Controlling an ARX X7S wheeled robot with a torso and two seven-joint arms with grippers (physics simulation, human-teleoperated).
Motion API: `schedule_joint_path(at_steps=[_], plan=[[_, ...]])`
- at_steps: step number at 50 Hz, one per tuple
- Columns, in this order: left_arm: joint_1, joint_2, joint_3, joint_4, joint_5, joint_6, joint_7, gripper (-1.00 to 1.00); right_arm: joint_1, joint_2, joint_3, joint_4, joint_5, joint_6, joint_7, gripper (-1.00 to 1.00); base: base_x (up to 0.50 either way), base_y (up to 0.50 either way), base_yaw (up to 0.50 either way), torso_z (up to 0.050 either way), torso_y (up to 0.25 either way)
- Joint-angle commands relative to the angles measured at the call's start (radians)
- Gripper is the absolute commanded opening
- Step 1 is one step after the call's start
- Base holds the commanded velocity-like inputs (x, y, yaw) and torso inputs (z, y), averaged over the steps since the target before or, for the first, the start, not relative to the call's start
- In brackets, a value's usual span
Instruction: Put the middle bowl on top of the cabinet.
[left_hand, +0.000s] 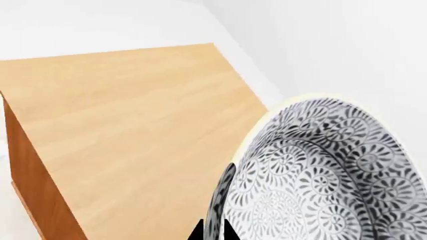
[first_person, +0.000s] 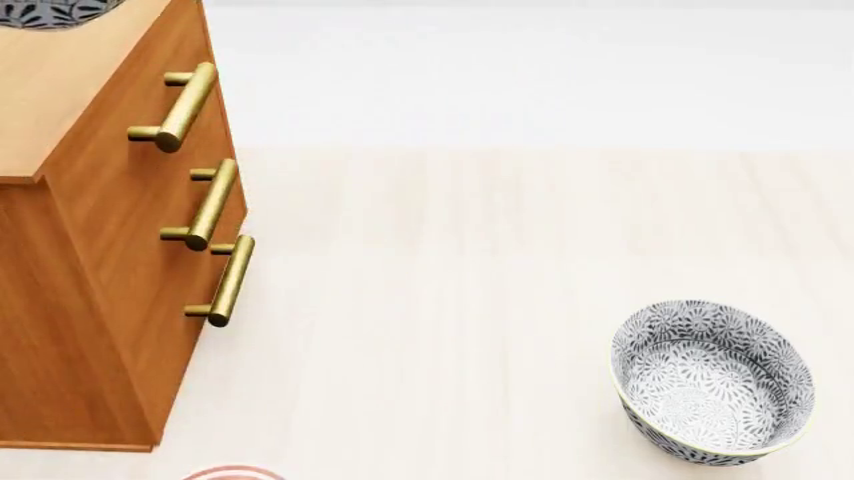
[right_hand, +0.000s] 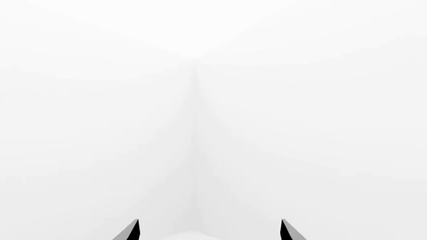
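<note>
The middle bowl (left_hand: 327, 175), deep and covered in a grey-and-white floral pattern, fills the near side of the left wrist view. My left gripper (left_hand: 214, 222) is shut on its wall, one dark fingertip inside and one outside. The bowl is over the cabinet's light wooden top (left_hand: 133, 110). In the head view only a sliver of this bowl (first_person: 54, 10) shows over the cabinet (first_person: 94, 300). Whether it rests on the top, I cannot tell. My right gripper (right_hand: 209, 222) is open, with only bare white wall ahead of it.
A look-alike floral bowl (first_person: 711, 382) sits on the pale floor at the right of the head view. A sliver of a white plate with a red ring (first_person: 232, 473) shows at the bottom edge. Three brass bar handles (first_person: 214, 205) stick out of the cabinet front.
</note>
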Motion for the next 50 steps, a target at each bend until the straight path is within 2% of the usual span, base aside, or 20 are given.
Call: schedule_joint_path(at_steps=[1, 21, 31, 50], plan=[[-0.056, 0.034, 0.071, -0.232, 0.046, 0.025, 0.058, -1.00, -0.015, -0.001, 0.006, -0.004, 0.003, -0.013, 0.004, 1.00, 0.00, 0.00, 0.00, 0.000, 0.000], [-0.038, 0.083, 0.095, -0.488, 0.077, 0.049, 0.169, -1.00, -0.018, 0.003, 0.007, -0.002, 0.002, -0.019, 0.011, 1.00, 0.00, 0.00, 0.00, 0.000, 0.001], [0.004, 0.085, 0.099, -0.539, 0.091, 0.080, 0.243, -1.00, -0.018, 0.004, 0.006, -0.003, -0.001, -0.018, 0.014, 1.00, 0.00, 0.00, 0.00, 0.000, 0.000], [0.044, 0.088, 0.118, -0.558, 0.117, 0.097, 0.261, -1.00, -0.019, 0.009, -0.004, -0.007, -0.009, -0.013, 0.016, 1.00, 0.00, 0.00, 0.00, 0.000, 0.000]])
